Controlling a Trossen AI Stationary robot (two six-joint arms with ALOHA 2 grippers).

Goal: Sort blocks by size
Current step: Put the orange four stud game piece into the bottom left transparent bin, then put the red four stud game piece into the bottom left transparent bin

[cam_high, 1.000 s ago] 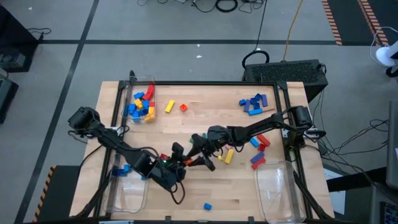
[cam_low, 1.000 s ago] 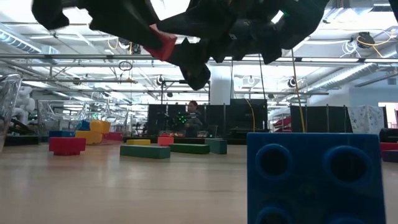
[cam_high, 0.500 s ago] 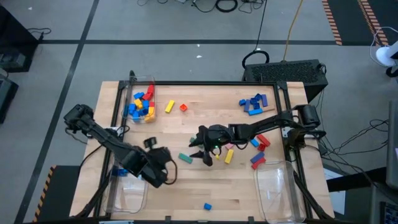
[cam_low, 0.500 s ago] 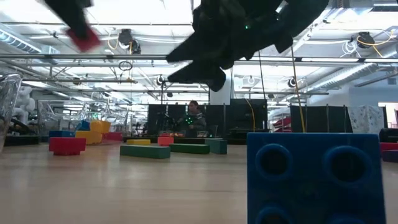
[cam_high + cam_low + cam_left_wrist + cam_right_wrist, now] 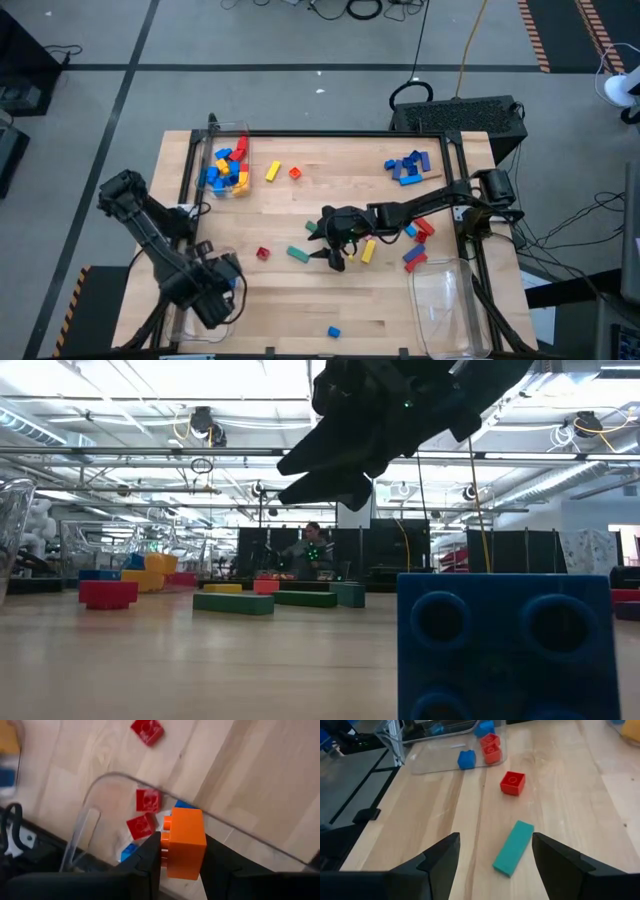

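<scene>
My left gripper [image 5: 222,280] is shut on an orange brick [image 5: 185,842] above the clear bin [image 5: 180,320] at the table's near left. That bin holds two red bricks [image 5: 148,800] and some blue ones. My right gripper [image 5: 325,243] hangs open at mid-table, also in the low view [image 5: 330,460]. Its fingers [image 5: 440,862] stand just right of a green bar [image 5: 514,847] that lies flat on the table [image 5: 298,254]. A red brick [image 5: 262,253] lies on the table left of the bar, and shows in the right wrist view [image 5: 512,783]. My left gripper pinches the orange brick by two opposite sides [image 5: 200,851] between its two fingers. The fingers point down at the bin. The brick is lifted clear above the bin, its studs [image 5: 167,823] facing sideways.
A clear bin [image 5: 225,168] full of mixed bricks stands at the far left, and another clear bin [image 5: 445,300] at the near right. Blue bricks [image 5: 407,167] lie at the far right. Yellow, red and blue bricks [image 5: 367,250] lie under my right arm. A blue brick [image 5: 505,645] lies near the front edge.
My left gripper has gone from beside my right gripper at mid-table toward the table's left and near edges, carrying the orange brick clear of the table. It is now above the near-left bin and out of the low view. The green bar is uncovered.
</scene>
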